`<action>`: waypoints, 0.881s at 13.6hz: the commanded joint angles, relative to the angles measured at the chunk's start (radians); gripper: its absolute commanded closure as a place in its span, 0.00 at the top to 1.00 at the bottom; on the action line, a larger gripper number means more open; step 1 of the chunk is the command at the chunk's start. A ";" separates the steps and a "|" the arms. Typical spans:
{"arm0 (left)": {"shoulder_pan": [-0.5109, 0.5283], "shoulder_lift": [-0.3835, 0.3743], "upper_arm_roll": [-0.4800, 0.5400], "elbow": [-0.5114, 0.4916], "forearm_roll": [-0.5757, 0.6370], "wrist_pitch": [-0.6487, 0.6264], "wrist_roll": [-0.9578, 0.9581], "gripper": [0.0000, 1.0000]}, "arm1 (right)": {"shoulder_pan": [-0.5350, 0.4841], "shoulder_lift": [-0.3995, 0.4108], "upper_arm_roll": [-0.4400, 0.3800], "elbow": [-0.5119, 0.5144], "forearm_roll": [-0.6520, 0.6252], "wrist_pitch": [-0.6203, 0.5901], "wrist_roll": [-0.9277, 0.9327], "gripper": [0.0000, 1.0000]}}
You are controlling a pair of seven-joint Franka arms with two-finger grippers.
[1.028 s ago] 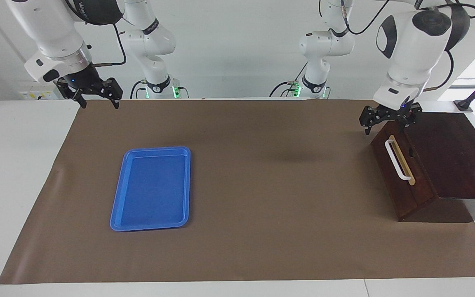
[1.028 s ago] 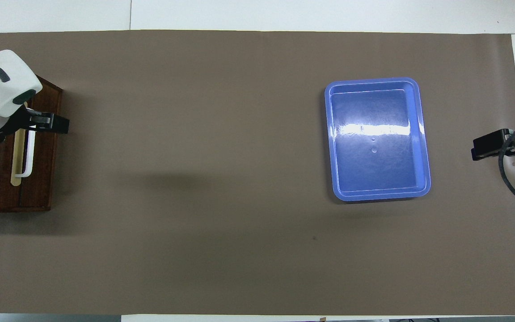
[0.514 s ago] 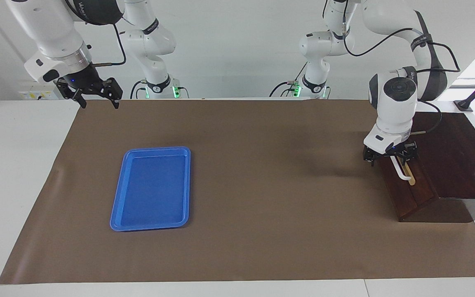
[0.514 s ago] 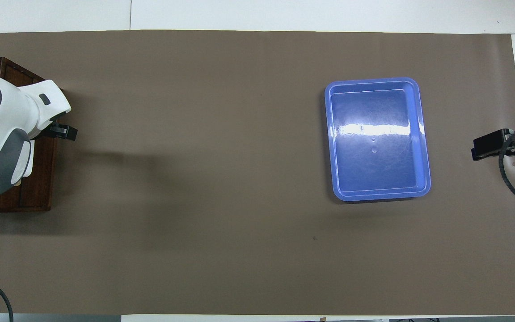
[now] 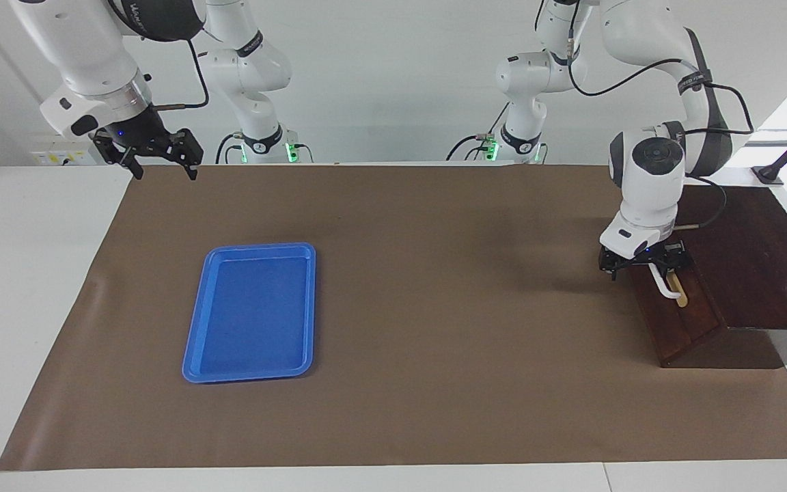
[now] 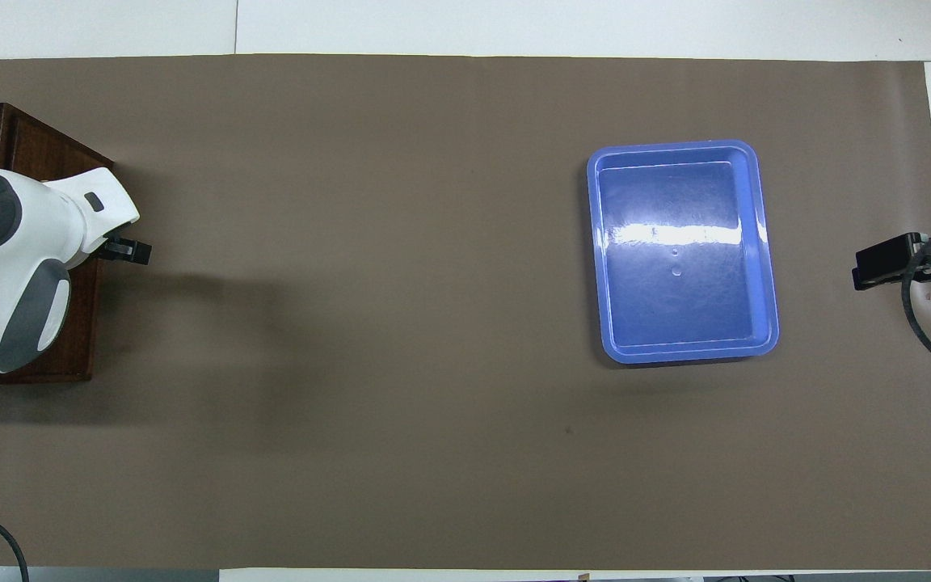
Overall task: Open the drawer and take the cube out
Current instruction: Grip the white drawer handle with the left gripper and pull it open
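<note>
Drawer (image 5: 673, 314): dark reddish-brown front, shut flush in its housing, at the left arm's end of the table.
Handle (image 5: 667, 290): white bar on a tan strip on the drawer front; only its end farther from the robots shows below the gripper.
Cube: hidden from both views; location cannot be told.
Left gripper (image 5: 643, 263): lowered onto the drawer front at the handle, fingers spread wide and set to either side of the bar. Whether they touch it cannot be told. In the overhead view, the arm's wrist covers most of the drawer.
Wooden box (image 5: 755, 260): dark housing around the drawer, standing on the mat.
Blue tray (image 5: 251, 312): flat on the mat, toward the right arm's end of the table, well apart from the drawer.
Right gripper (image 5: 159, 160): waits raised over the mat's edge at its own end, fingers wide apart, holding nothing.
Mat (image 5: 434, 342): brown sheet covering the white table.
</note>
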 commanded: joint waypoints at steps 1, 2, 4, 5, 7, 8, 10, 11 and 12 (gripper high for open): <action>-0.110 -0.004 -0.003 -0.015 0.001 0.005 -0.138 1.00 | -0.018 -0.005 0.007 0.001 0.020 -0.002 -0.014 1.00; -0.152 0.000 -0.003 0.013 -0.002 -0.019 -0.176 1.00 | -0.016 -0.005 0.007 0.001 0.020 -0.002 -0.014 1.00; -0.208 0.011 -0.003 0.036 -0.044 -0.047 -0.212 1.00 | -0.008 -0.005 0.007 0.000 0.020 -0.002 -0.012 1.00; -0.224 0.011 -0.003 0.037 -0.054 -0.052 -0.213 1.00 | -0.008 -0.005 0.007 0.000 0.020 -0.002 -0.012 1.00; -0.241 0.011 -0.003 0.039 -0.060 -0.052 -0.224 1.00 | -0.008 -0.005 0.007 0.001 0.020 -0.002 -0.014 1.00; -0.244 0.011 -0.003 0.037 -0.060 -0.055 -0.232 1.00 | -0.010 -0.005 0.007 0.000 0.020 -0.003 -0.014 1.00; -0.242 0.010 -0.002 0.039 -0.058 -0.067 -0.230 1.00 | -0.010 -0.005 0.007 0.000 0.020 -0.003 -0.014 1.00; -0.239 0.013 -0.002 0.074 -0.060 -0.108 -0.232 1.00 | -0.010 -0.005 0.007 0.000 0.020 -0.003 -0.014 1.00; -0.241 0.028 -0.003 0.149 -0.069 -0.186 -0.232 1.00 | -0.010 -0.005 0.007 0.000 0.020 -0.003 -0.014 1.00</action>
